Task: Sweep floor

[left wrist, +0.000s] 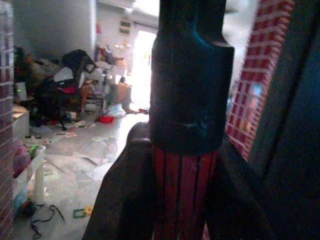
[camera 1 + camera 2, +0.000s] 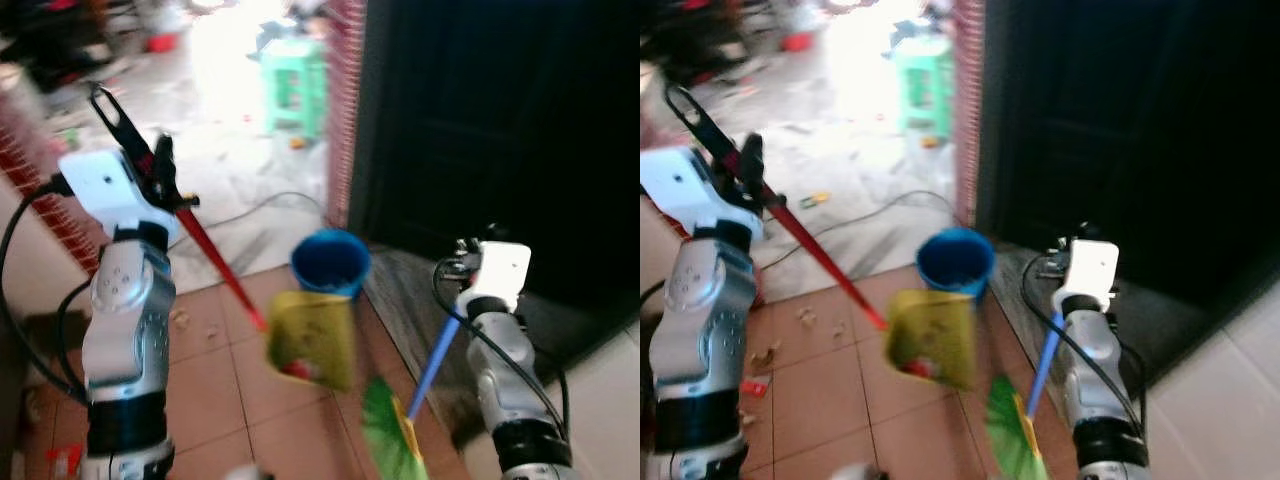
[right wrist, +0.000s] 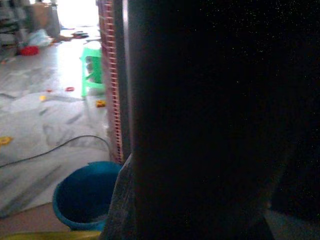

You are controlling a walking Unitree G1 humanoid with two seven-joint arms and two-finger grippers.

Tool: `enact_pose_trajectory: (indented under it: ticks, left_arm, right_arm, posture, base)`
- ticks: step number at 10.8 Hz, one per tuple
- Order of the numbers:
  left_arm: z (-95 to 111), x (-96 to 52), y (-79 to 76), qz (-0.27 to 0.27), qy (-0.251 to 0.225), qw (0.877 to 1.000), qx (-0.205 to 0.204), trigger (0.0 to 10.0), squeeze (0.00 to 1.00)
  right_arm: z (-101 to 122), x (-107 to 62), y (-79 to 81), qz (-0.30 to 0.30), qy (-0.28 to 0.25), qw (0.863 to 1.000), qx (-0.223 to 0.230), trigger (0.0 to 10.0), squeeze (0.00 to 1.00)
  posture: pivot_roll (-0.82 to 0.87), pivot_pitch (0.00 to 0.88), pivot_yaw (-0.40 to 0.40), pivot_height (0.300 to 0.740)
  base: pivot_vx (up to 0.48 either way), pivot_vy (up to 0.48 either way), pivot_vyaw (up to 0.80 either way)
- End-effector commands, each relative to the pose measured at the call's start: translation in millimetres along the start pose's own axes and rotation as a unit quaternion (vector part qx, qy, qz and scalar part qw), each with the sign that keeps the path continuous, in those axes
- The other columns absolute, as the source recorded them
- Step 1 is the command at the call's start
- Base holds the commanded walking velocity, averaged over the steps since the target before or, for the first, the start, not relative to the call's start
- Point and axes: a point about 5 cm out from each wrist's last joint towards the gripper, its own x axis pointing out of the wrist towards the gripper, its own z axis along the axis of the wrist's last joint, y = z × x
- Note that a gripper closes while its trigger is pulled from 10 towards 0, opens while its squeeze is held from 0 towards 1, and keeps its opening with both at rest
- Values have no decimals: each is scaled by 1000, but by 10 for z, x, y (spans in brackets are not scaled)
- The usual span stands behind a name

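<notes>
Broom [image 2: 392, 440], blue handle, green bristles on tiled floor [image 2: 210, 390]; my right gripper [image 2: 462, 268] grips handle. Left gripper [image 2: 160, 185] clamps red handle of yellow dustpan [image 2: 312, 338], beside blue bucket [image 2: 331, 262].

Head stereo pair looks down across tiled floor; blue bucket [image 2: 330, 262] at twelve o'clock, shared with right wrist camera; left wrist faces cluttered room.

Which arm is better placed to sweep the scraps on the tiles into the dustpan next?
Right, probably. The right gripper holds the blue-handled broom, bristles down by the yellow dustpan. The left gripper grips the dustpan's red handle.
</notes>
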Motion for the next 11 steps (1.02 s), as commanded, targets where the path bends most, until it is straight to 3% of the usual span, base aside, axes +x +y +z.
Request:
enact_pose_trajectory:
  ticks: [1, 2, 7, 9, 11]
  left_arm:
    - [149, 60, -1, 2, -40, 999, -5, 10000, 0]
    - [250, 133, -38, 0, -62, 998, -2, 10000, 0]
    - [375, 236, 14, 21, -89, 996, 0, 10000, 0]
    - [410, 263, 127, 59, -101, 993, 30, 10000, 0]
    - [411, 278, 147, 64, -107, 991, 38, 10000, 0]
  right_arm:
    - [47, 29, 98, 17, -8, 1000, 6, 10000, 0]
    - [54, 38, 103, 20, -10, 1000, 4, 10000, 0]
    - [53, 27, 105, 22, -10, 1000, -1, 10000, 0]
    - [51, 25, 95, 21, -9, 1000, -1, 10000, 0]
    - [45, 17, 97, 23, -8, 1000, -3, 10000, 0]
  posture:
    - [-61, 0, 32, 740]
    - [-61, 0, 32, 740]
    - [-66, 0, 33, 740]
    - [-72, 0, 35, 740]
    - [-72, 0, 34, 740]
  base:
    - [289, 0, 0]
    - [349, 0, 0]
    - [434, 0, 0]
    - [433, 0, 0]
    - [426, 0, 0]
